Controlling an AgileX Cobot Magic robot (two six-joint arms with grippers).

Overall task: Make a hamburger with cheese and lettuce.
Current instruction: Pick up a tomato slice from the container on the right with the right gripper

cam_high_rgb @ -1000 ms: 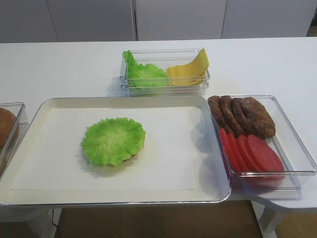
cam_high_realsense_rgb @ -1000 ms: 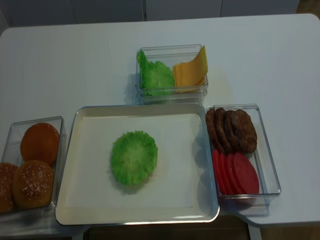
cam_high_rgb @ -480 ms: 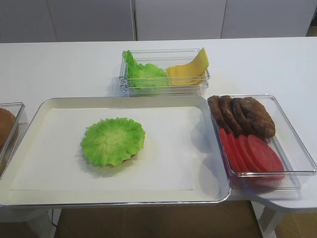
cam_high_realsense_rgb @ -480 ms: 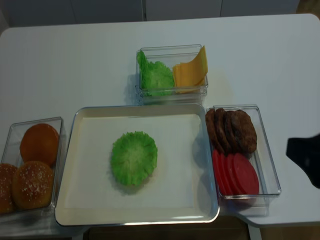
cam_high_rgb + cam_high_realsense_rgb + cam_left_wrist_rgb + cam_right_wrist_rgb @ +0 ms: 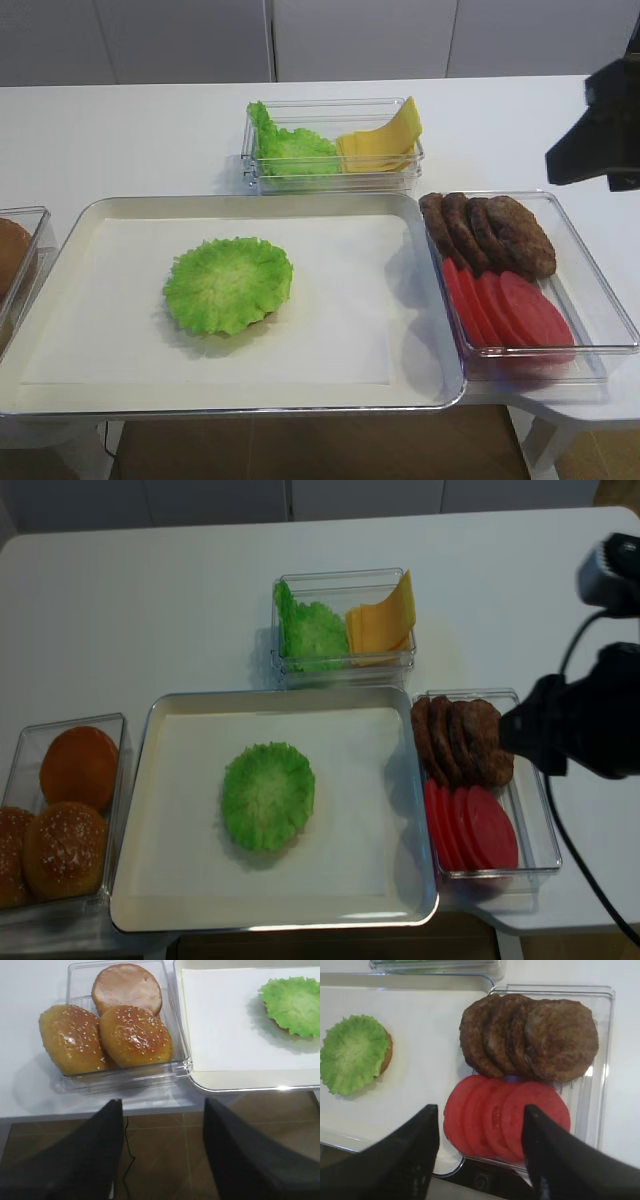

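Hamburger sits at about the middle of the white tray: a bun base with only a sliver of tan rim showing, capped by one frilly lettuce leaf. In the right wrist view the bun edge peeks out on the leaf's right side. Laid low and central, likely so either arm can reach it to stack more.

Spare lettuce and cheese share a clear box at 12 o'clock, beyond the tray's far edge; leaves stand in the left half, yellow slices lean in the right half, tipped up against the wall, an easy edge to pinch. No cheese on the stack yet.

Clear bin at 3 o'clock, touching the tray: patties fanned at the far end, tomato slices overlapping at the near end.

Bun box at 9 o'clock off the tray: two seeded tops, one cut-side-up base.

Right hand: released, fingers spread wide, nothing between them, hanging by the patties, at the bin's far right corner. The arm enters from the table's right edge. Judged heading for the next layer, a patty from the bin at 3 o'clock.

Left hand: fingers apart, empty, parked off the table's near edge by the bun box.
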